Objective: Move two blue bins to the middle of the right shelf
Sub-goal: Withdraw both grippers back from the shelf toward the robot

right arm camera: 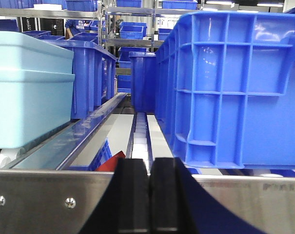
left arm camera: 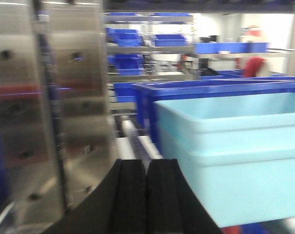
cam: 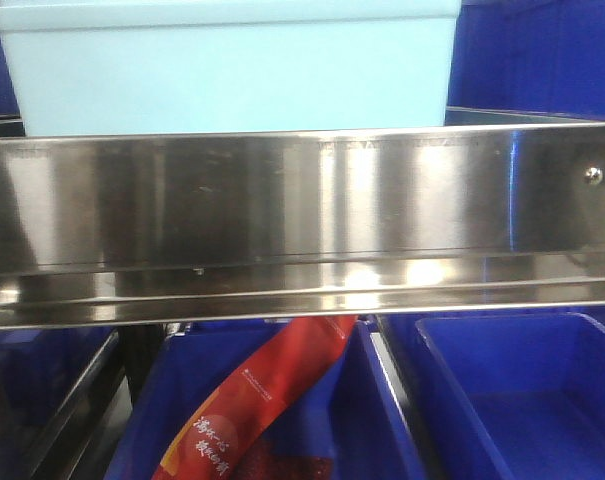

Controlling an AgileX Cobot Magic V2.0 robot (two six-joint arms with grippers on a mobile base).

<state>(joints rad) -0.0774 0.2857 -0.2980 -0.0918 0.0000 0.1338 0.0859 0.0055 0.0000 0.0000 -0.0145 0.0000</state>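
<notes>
A pale sky-blue bin stands on the shelf tier just behind the broad shiny steel front rail. In the left wrist view it looks like two pale blue bins nested, one rim above the other, right of my left gripper. That gripper is shut with nothing between its black fingers. In the right wrist view the pale bin sits at the far left, apart from my right gripper. The right gripper is shut and empty, just in front of the steel rail.
A large dark blue bin stands on the tier at right, beside a roller track. More dark blue bins sit behind the pale ones. A steel upright is close at left. Below the rail, dark blue bins hold a red packet.
</notes>
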